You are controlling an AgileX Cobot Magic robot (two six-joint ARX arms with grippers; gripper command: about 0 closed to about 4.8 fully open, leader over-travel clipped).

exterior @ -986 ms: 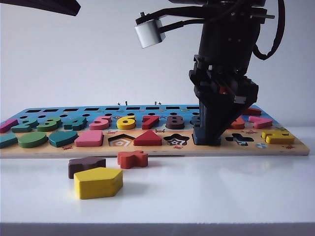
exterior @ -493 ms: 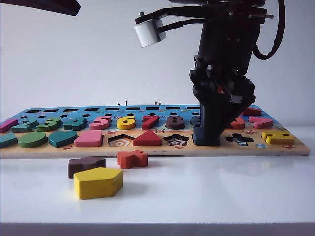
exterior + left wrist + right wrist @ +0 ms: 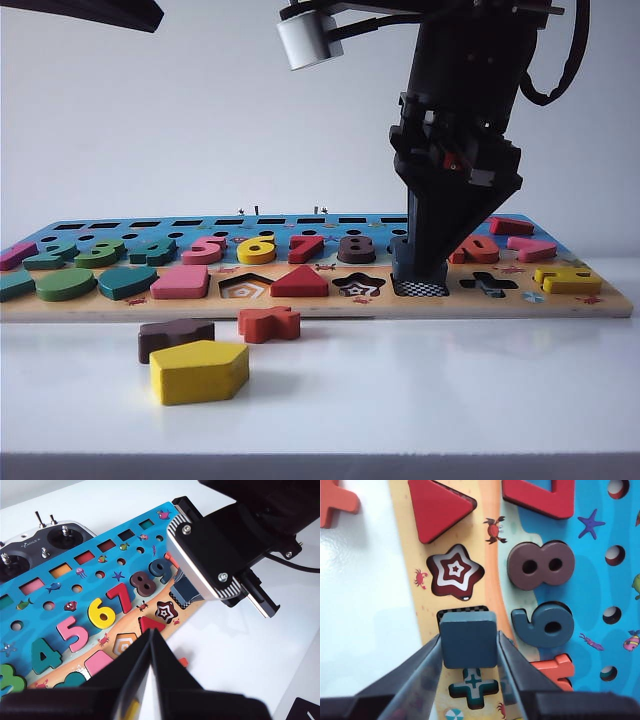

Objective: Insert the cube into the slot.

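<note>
Since a second earlier the right pincer (image 3: 418, 272) had lifted slightly at the front edge of the puzzle board (image 3: 560, 305), so that the checkerboard bottom of the slot (image 3: 420, 288) showed beneath it where before it had been covered. It was pinching the cube (image 3: 469, 638) by two opposite sides, the navy block held level just above the slot (image 3: 465, 609) and in line with it left to right, with only a strip of the checker pattern showing past its edge on the star side. The step in hand looked like the final alignment before seating: the next move would call for lowering the cube into the opening and spreading the fingers only once it sat flush. The blue nine (image 3: 542, 624) lay close beside the slot and could catch a finger; the fit looked snug, so a small tilt might jam a corner. The left pincer (image 3: 151, 645) hung high over the board's left part, its fingertips pressed together on nothing, well clear. On the tabletop (image 3: 450, 400) before the board's front edge lay the yellow pentagon (image 3: 199, 371), a brown piece (image 3: 175, 337) and a red piece (image 3: 268, 323), none in the way.
</note>
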